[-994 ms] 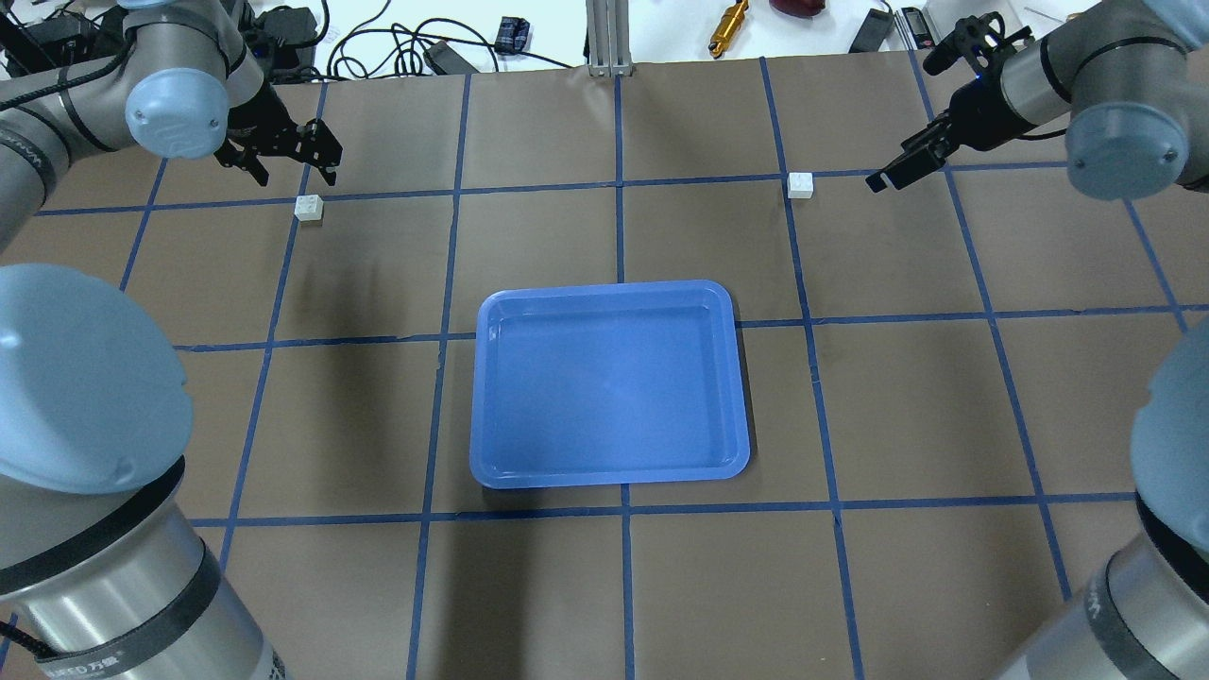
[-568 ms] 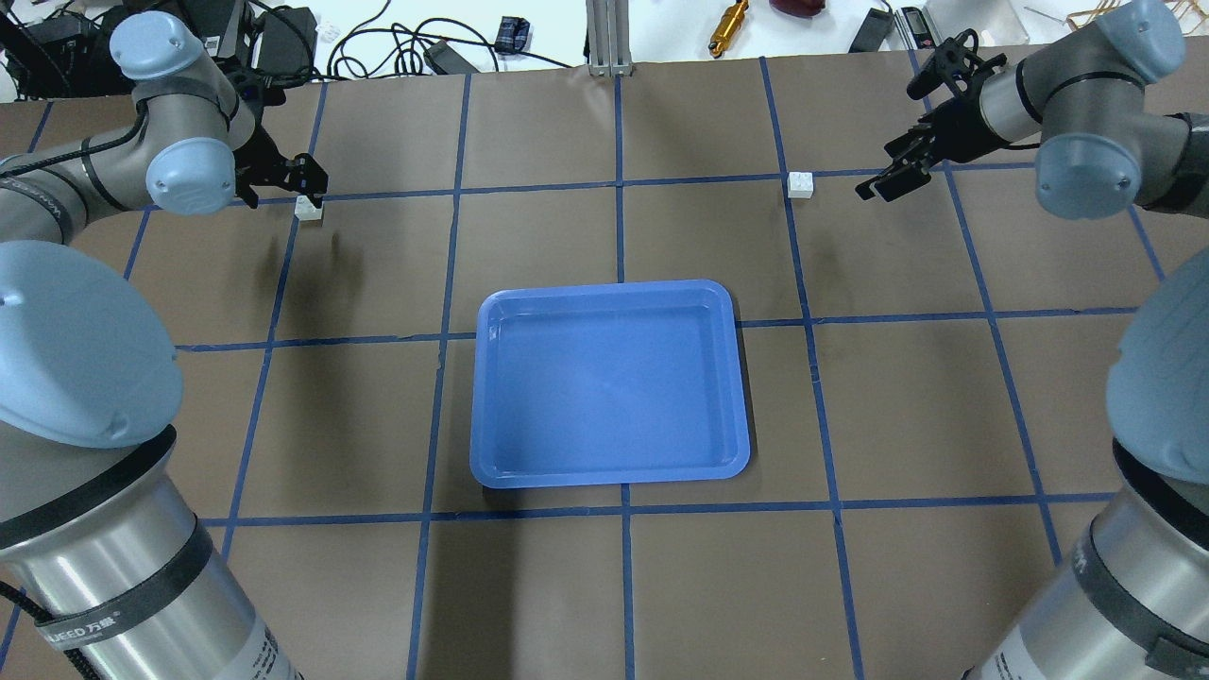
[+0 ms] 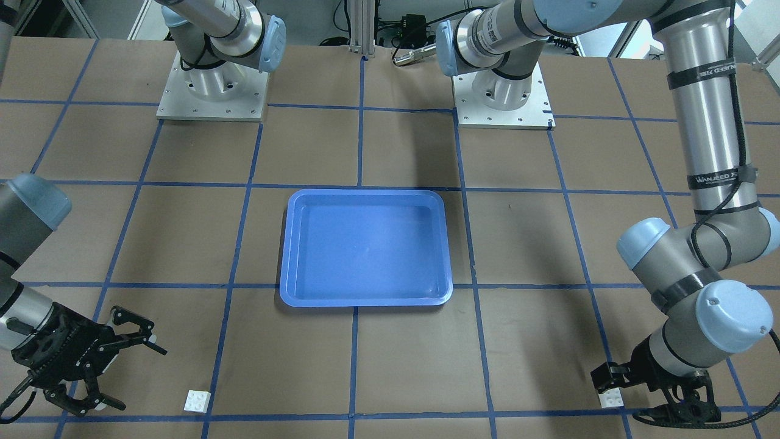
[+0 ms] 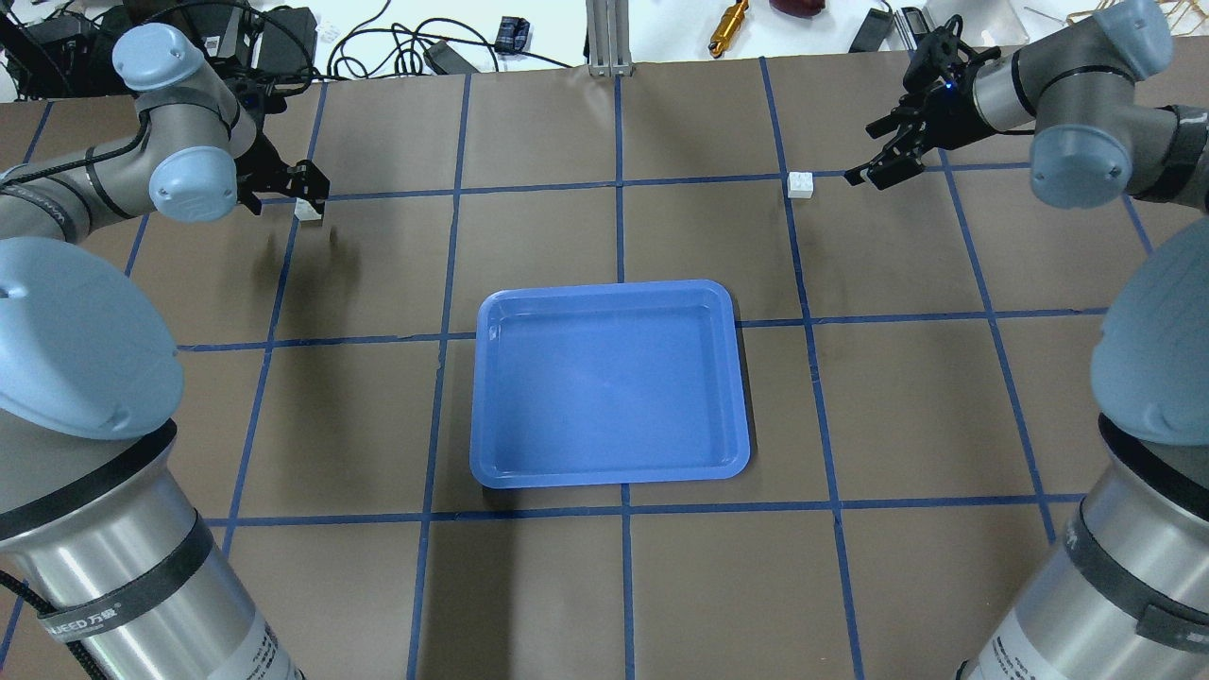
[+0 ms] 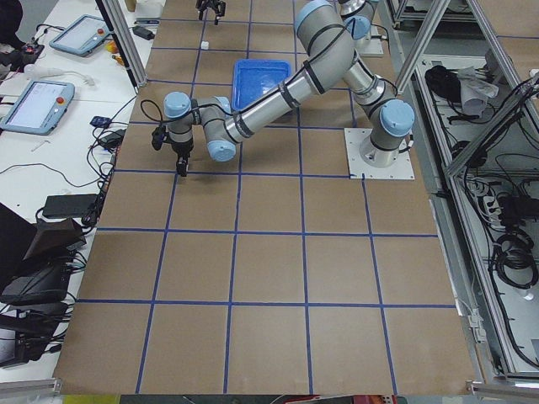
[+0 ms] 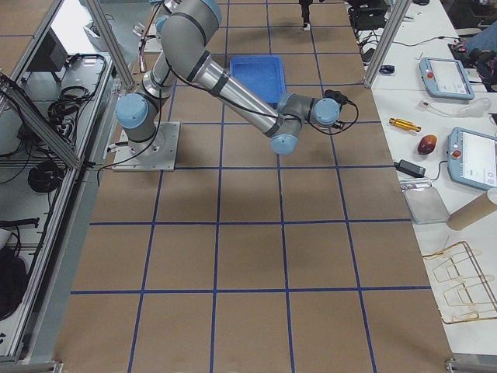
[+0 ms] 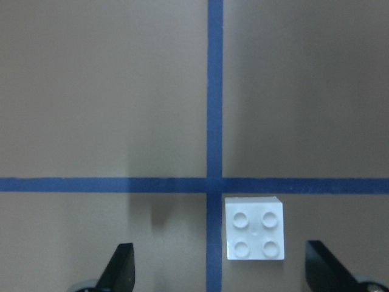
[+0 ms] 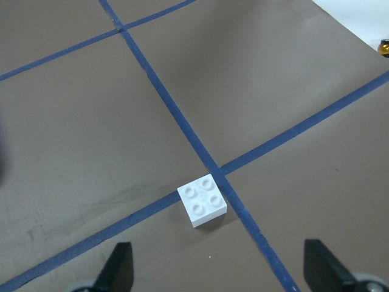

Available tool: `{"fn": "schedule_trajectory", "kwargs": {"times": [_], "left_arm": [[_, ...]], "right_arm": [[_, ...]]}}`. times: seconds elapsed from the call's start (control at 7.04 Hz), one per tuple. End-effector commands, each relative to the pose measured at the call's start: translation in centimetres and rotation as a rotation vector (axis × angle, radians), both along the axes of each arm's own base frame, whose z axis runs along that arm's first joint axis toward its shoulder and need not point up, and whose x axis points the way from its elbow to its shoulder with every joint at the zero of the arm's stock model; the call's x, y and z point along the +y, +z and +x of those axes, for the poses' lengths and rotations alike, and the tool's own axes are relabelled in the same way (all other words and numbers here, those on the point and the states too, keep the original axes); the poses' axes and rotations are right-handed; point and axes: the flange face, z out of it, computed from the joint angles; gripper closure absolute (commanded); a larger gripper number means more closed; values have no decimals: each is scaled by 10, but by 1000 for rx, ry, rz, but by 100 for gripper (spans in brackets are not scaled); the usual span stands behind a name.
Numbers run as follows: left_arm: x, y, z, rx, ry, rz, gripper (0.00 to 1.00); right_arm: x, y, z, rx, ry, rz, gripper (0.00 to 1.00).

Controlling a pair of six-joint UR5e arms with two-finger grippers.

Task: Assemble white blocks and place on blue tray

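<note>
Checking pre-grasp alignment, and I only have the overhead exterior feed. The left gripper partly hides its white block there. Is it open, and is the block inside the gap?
Observer: In the left wrist view the left gripper is open. The left white block lies studs up at the mouth of the gap, off-centre and touched by neither side.
Operator: Right side?
Observer: In the right wrist view the right gripper is open too. The right white block lies ahead of the gap, not inside it.
Operator: Is it square to the gripper?
Observer: No. In that view it sits skewed to the gripper's opening.
</note>
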Motion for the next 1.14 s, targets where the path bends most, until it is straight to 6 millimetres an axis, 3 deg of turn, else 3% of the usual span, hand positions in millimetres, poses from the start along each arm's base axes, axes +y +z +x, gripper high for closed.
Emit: {"fn": "schedule_trajectory", "kwargs": {"times": [0.0,0.28,0.85,0.99], "left_arm": [[-6,-16,0,14,-35,44,3],[-23,1,-8,23,-53,73,7],[-27,-7,-12,60,-49,58,18],[-27,-7,-12,59,-49,59,25]], "right_arm": [[-16,-17,-5,1,35,-19,1],[-19,-15,8,3,57,-26,0],[-21,-52,18,13,181,-48,1],[-26,-60,24,7,191,-34,1]]}}
